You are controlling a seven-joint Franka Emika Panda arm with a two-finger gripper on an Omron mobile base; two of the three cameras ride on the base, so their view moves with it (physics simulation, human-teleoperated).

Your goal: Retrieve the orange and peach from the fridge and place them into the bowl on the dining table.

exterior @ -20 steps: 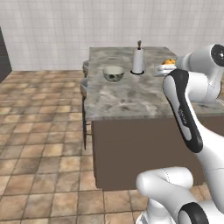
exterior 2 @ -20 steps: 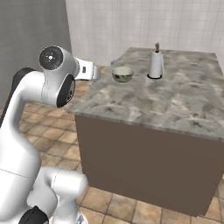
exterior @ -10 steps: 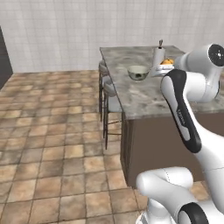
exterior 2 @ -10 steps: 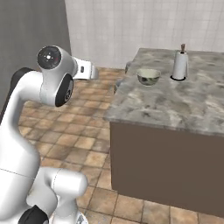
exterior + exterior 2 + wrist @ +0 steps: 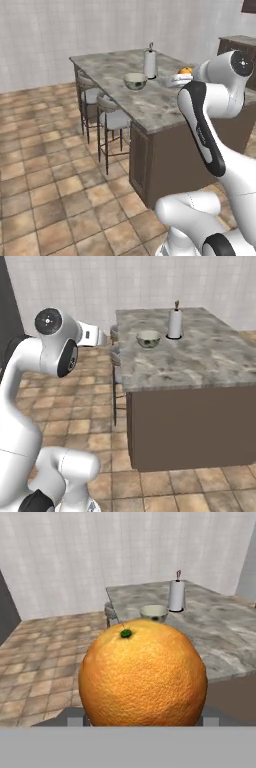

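While the pincer (image 5: 186, 74) pinches the orange (image 5: 143, 673) | bowl (image 5: 153, 613) sits ahead of and beyond it, on the dining table (image 5: 225, 632) | paper towel roll (image 5: 175, 595) just beside bowl

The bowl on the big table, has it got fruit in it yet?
Not yet. The bowl stands upright on the dining table, with nothing to be seen inside. The orange is in the hand, not in the bowl.

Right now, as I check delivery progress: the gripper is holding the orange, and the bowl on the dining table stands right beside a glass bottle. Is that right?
Not quite. The gripper does hold the orange, but what stands beside the bowl on the dining table is a white paper towel roll, not a glass bottle. The right base view shows it.
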